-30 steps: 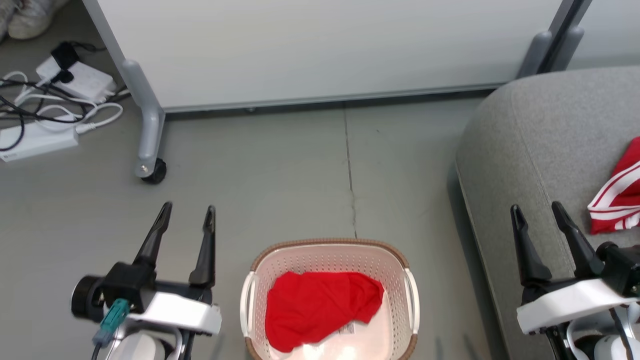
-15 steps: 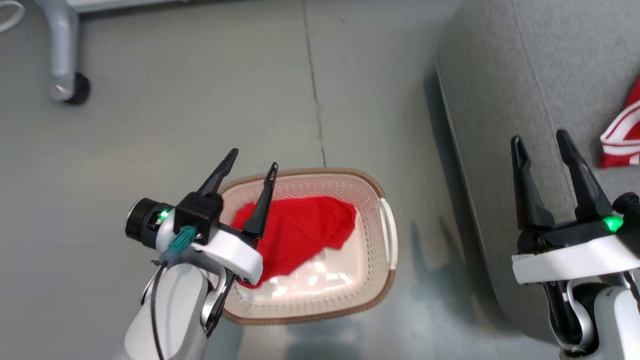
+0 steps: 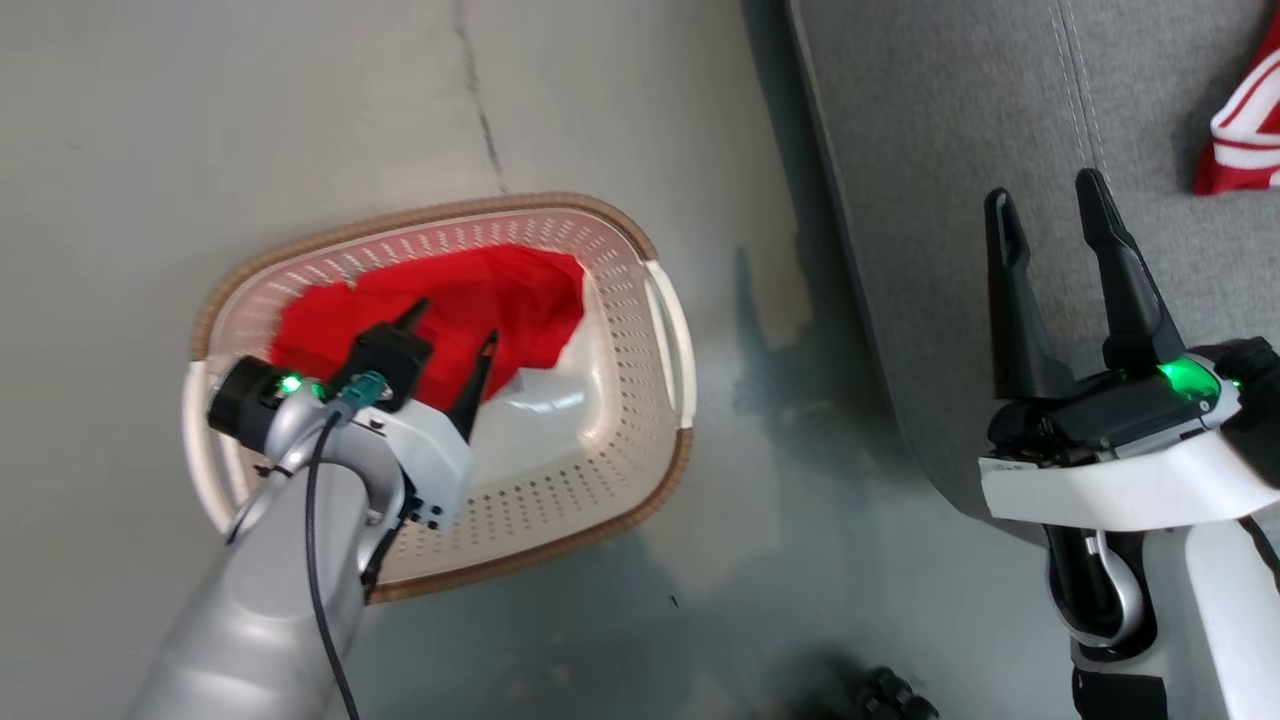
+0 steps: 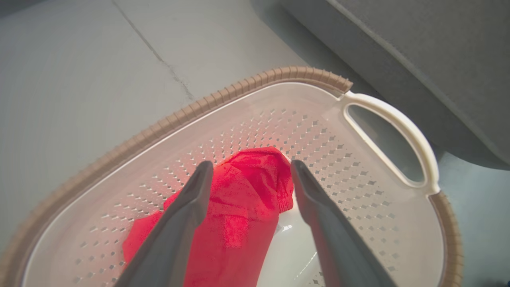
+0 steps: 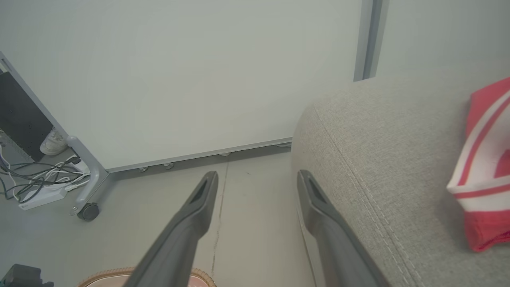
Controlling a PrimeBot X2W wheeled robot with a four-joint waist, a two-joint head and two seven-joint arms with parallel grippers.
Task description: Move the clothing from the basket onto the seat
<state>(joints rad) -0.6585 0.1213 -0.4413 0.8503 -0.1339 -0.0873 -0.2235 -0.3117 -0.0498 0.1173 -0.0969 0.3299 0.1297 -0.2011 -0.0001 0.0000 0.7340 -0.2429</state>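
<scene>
A red garment (image 3: 440, 300) (image 4: 239, 207) lies crumpled in the cream basket (image 3: 640, 420) (image 4: 358, 131) on the floor. My left gripper (image 3: 450, 325) (image 4: 249, 169) is open inside the basket, just above the garment, one finger on each side of a fold. A second red garment with white stripes (image 3: 1245, 120) (image 5: 484, 167) rests on the grey seat (image 3: 950, 120) (image 5: 378, 151) at the right. My right gripper (image 3: 1045, 195) (image 5: 257, 177) hangs open over the seat's near edge, holding nothing.
The seat's rounded corner stands close to the basket's right handle (image 3: 672, 330). A white panel on a wheeled grey leg (image 5: 85, 191) stands behind, with cables and a power strip (image 5: 36, 187) at its left. A floor crack (image 3: 480, 110) runs up from the basket.
The head camera has tilted down and turned, shifting the whole picture. My left gripper has come down from the basket's left rim into the basket over the red garment. The right gripper has stayed open.
</scene>
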